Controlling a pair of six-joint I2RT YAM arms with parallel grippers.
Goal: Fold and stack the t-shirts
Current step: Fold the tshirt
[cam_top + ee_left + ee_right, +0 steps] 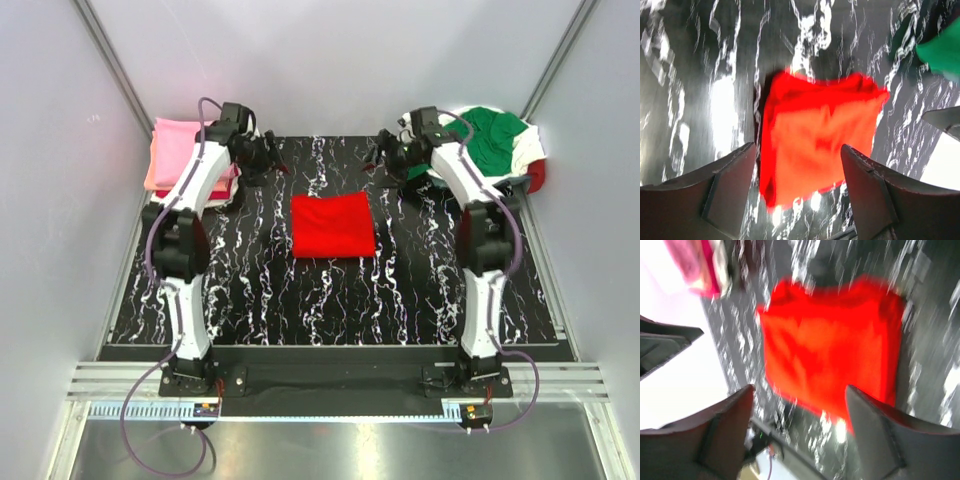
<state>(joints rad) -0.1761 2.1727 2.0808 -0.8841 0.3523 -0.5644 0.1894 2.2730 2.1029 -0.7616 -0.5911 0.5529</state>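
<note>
- Top external view: the bright red t-shirt lay folded into a neat rectangle at the middle of the black marbled table, flat and touched by neither arm.
- The left gripper hung over the table's far-left part, jaws apart and empty — just beside the pink and salmon stack in that corner.
- The right gripper mirrored it at far right, jaws spread wide, holding nothing — close to the unfolded pile of green, white and dark red shirts.
- Both wrist views were blurred, with the red shirt framed between open jaws.
</note>
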